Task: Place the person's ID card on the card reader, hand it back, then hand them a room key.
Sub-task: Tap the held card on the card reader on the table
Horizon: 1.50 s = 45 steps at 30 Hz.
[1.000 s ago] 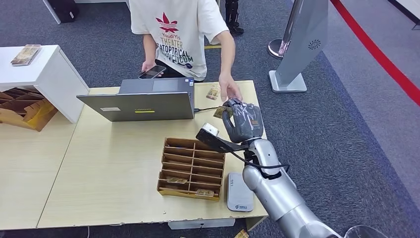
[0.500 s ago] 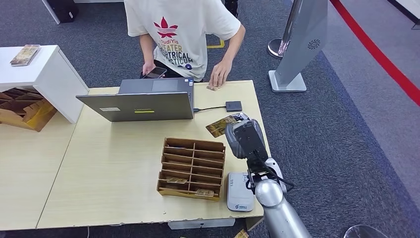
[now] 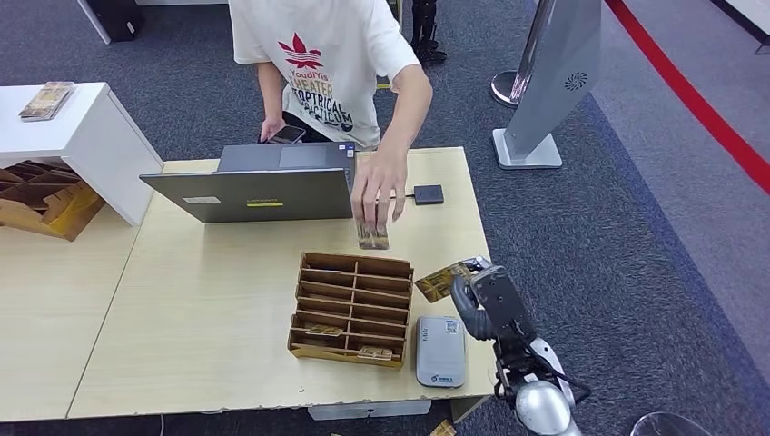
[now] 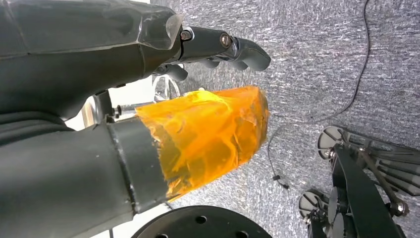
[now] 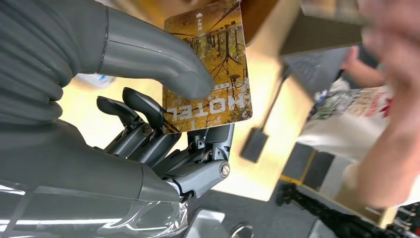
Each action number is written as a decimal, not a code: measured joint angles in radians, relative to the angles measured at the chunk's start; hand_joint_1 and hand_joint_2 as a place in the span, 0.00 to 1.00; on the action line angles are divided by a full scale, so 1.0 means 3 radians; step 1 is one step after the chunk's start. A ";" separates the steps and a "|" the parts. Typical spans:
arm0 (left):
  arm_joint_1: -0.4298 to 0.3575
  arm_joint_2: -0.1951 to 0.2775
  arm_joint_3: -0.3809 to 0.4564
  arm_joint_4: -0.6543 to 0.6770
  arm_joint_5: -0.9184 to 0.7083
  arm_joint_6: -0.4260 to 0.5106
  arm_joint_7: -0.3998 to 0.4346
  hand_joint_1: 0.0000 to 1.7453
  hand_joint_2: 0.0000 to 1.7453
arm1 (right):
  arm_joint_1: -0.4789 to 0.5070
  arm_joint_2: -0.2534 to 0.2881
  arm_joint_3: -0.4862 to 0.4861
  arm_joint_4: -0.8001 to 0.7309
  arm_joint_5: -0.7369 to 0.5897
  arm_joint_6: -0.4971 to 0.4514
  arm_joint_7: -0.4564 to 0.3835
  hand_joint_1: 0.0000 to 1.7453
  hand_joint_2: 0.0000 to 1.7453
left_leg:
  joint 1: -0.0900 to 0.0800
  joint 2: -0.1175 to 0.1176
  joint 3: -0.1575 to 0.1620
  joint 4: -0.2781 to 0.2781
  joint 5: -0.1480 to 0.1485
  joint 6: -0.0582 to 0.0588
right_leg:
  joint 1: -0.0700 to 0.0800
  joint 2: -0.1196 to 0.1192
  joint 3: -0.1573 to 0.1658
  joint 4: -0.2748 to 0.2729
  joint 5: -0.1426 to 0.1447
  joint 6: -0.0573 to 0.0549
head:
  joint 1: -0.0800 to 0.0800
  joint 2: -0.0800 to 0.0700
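Card pinched in right robot hand (image 3: 481, 295)
Thin thumb grip on card (image 5: 208, 69); could slip short of card reader (image 3: 440, 351).

Your right hand (image 3: 479, 298) raised over the counter's right edge, thumb (image 5: 163, 64) pinching a card (image 5: 210, 69) against its fingers, left hand (image 4: 148, 44) hanging, fingers nearly straight.

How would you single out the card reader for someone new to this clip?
Start at the wooden table and find the slotted tray near its front edge. The card reader lies flat just right of it, below the right hand. It is the only pale grey slab there; the small dark box sits farther back.
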 joint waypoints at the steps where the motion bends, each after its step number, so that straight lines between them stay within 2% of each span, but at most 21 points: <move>1: 0.0003 -0.0003 0.0011 0.0000 -0.0002 0.0002 -0.0007 0.00 0.00 | 0.0033 -0.0029 -0.0018 -0.0026 0.0051 0.0004 0.0029 1.00 1.00 | 0.0000 0.0000 0.0000 0.0000 0.0000 0.0000 | 0.0000 0.0000 0.0000 0.0000 0.0000 0.0000 | 0.0000 0.0000; 8: 0.0009 -0.0018 0.0085 0.0000 -0.0045 0.0002 -0.0019 0.00 0.00 | 0.0136 -0.0157 -0.0117 -0.0099 0.0501 0.0015 0.0259 1.00 1.00 | 0.0001 0.0001 0.0001 0.0000 0.0001 0.0000 | 0.0000 0.0000 0.0000 0.0000 0.0000 0.0000 | -0.0001 0.0000; 14: 0.0008 -0.0022 0.0109 0.0000 -0.0091 -0.0011 -0.0019 0.00 0.00 | 0.0156 -0.0204 -0.0147 -0.0075 0.0694 0.0134 0.0409 1.00 1.00 | 0.0001 0.0001 0.0001 0.0000 0.0001 0.0000 | 0.0000 0.0001 0.0000 0.0000 0.0000 0.0000 | 0.0000 0.0000; 45: -0.0011 -0.0019 0.0207 0.0000 -0.0234 -0.0049 -0.0019 0.00 0.00 | -0.0181 -0.0236 0.0022 0.0852 0.0773 0.0543 0.0708 1.00 1.00 | 0.0001 0.0001 0.0004 0.0000 0.0001 0.0000 | 0.0000 0.0001 0.0003 0.0000 0.0000 0.0000 | -0.0001 0.0000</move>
